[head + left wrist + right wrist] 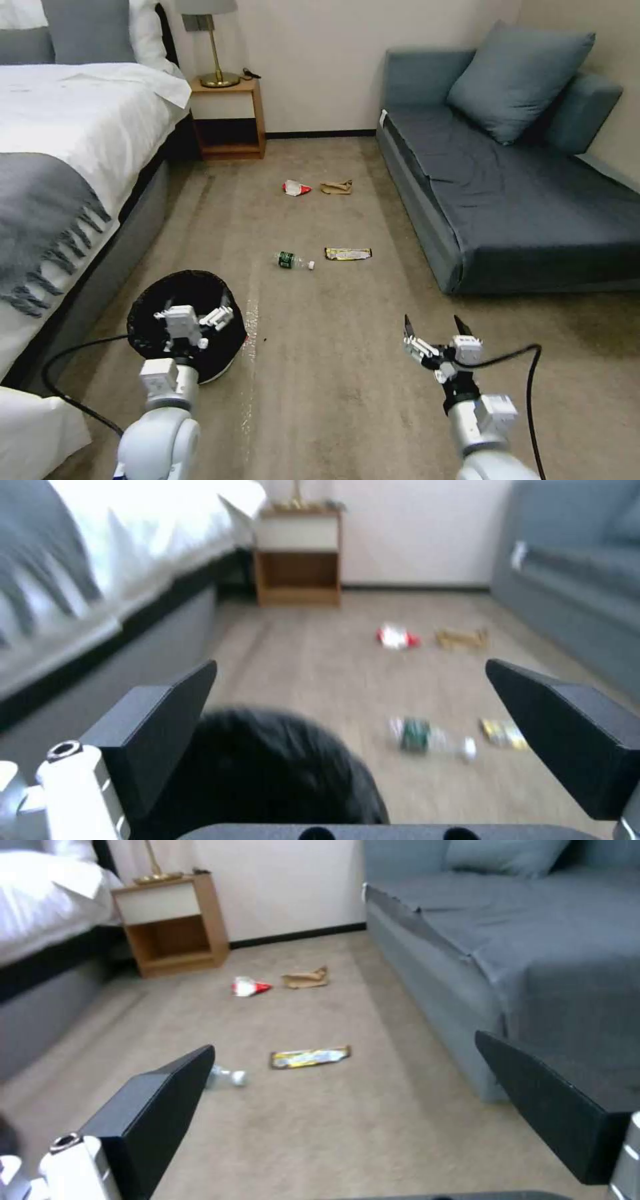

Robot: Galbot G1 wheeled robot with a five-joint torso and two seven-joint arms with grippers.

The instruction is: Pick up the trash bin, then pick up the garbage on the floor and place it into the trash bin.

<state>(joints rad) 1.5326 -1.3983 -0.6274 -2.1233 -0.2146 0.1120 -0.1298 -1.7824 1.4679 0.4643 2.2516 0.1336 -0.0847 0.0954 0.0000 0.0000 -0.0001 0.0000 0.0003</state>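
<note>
Nearest, at about 7 o'clock in the head view, the left gripper (pixel 200 319) hangs over the mouth of the round, low white trash bin with its black plastic bag liner (pixel 157 301), which stands on the beige carpet floor (pixel 320 400) just beside the bed with white sheets and a grey fringed throw (pixel 60 160); in the left wrist view its jaws stand wide with nothing between them, the bin's black liner (pixel 267 770) close below. At about 5 o'clock the right gripper (pixel 435 327) hovers over bare carpet, jaws wide and holding nothing. Past the bin, near the middle of the floor, lies the clear plastic bottle with green label and white cap (pixel 293 261) on its side, and just beside it toward 3 o'clock the flat gold-yellow wrapper (pixel 347 253). Farther on toward 12 o'clock lie the red-and-white snack packet (pixel 295 189) and the crumpled tan paper bag (pixel 337 187), side by side, apart. The blue-grey sofa with cushions (pixel 520 193) runs along 2 o'clock. Farthest, at 11 o'clock against the wall, stands the wooden nightstand (pixel 227 120) carrying a brass lamp (pixel 217 60).
</note>
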